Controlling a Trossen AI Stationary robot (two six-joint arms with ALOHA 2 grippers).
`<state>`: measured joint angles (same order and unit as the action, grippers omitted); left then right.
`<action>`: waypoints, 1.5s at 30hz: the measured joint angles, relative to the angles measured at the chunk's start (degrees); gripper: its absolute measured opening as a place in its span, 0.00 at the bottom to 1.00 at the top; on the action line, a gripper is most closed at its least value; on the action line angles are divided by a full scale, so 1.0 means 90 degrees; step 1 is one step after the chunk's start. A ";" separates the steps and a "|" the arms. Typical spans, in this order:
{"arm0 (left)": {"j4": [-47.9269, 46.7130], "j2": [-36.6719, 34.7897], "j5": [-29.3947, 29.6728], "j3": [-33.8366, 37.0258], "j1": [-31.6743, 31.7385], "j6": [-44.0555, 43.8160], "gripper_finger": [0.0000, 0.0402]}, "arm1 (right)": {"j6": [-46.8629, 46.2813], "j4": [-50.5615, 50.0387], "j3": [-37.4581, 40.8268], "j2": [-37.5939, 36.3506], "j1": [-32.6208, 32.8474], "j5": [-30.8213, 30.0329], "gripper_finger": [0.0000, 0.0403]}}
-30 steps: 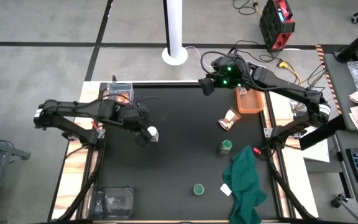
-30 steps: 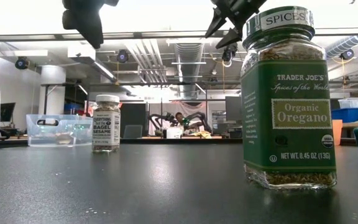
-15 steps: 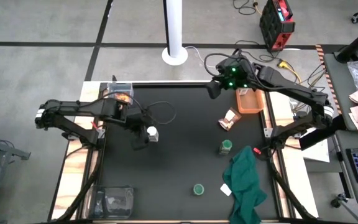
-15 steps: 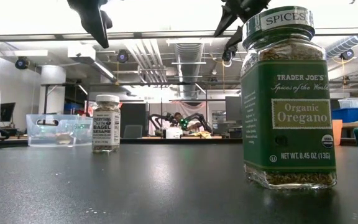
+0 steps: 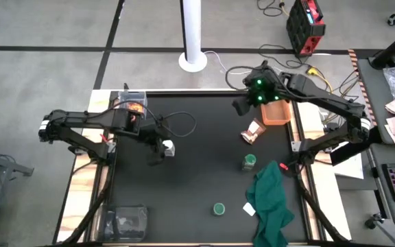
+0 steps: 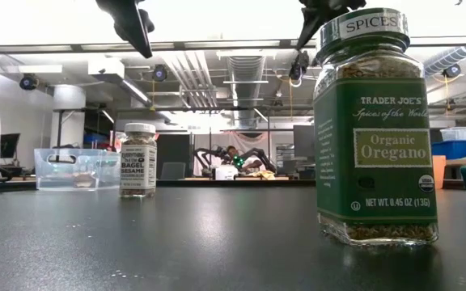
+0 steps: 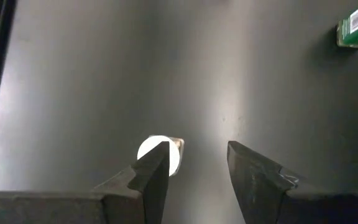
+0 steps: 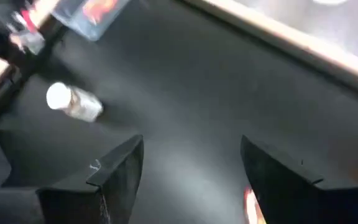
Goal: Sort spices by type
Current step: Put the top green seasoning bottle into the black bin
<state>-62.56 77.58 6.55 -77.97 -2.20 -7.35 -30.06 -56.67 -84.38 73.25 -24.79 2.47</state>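
Observation:
A clear jar with a white cap (image 5: 168,146) stands upright on the black mat, labelled bagel sesame in the low view (image 6: 138,160). My left gripper (image 5: 158,152) hovers open just left of it; its cap (image 7: 157,155) peeks out beside one finger. My right gripper (image 5: 241,106) is open, up near the far edge, above and left of a copper foil packet (image 5: 252,132). One green-lidded jar (image 5: 249,162) stands mid-right, and another (image 5: 219,208), the oregano jar (image 6: 374,129), stands near the front. An orange packet lies in the far-left clear bin (image 5: 132,103).
An orange tray (image 5: 276,112) sits at the far right by the right arm. The dark green cloth (image 5: 269,199) and a white paper scrap (image 5: 249,209) lie at the near right. A second clear bin (image 5: 125,221) sits at the near-left corner. Bare mat spans the middle.
My right gripper has moved toward the table's right edge and slightly nearer, toward the orange tray and the foil packet. My left gripper has edged toward the white-capped jar. No object has moved.

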 joint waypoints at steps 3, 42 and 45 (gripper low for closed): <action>0.0117 0.0000 0.0003 0.0000 0.0000 -0.0008 0.36 | -0.0516 -0.0541 0.0000 0.0000 0.0174 0.0206 0.65; 0.0766 0.0004 0.0562 0.0000 0.0007 -0.0240 0.36 | -0.5175 -0.1186 0.2105 0.1127 0.3013 0.0558 0.81; 0.0766 0.0005 0.0563 0.0000 0.0007 -0.0241 0.36 | -0.5245 -0.0908 0.2441 0.1125 0.3015 0.0563 0.81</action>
<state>-55.66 77.62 11.62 -77.97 -2.13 -9.53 -77.26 -64.84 -62.41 83.38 2.35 7.53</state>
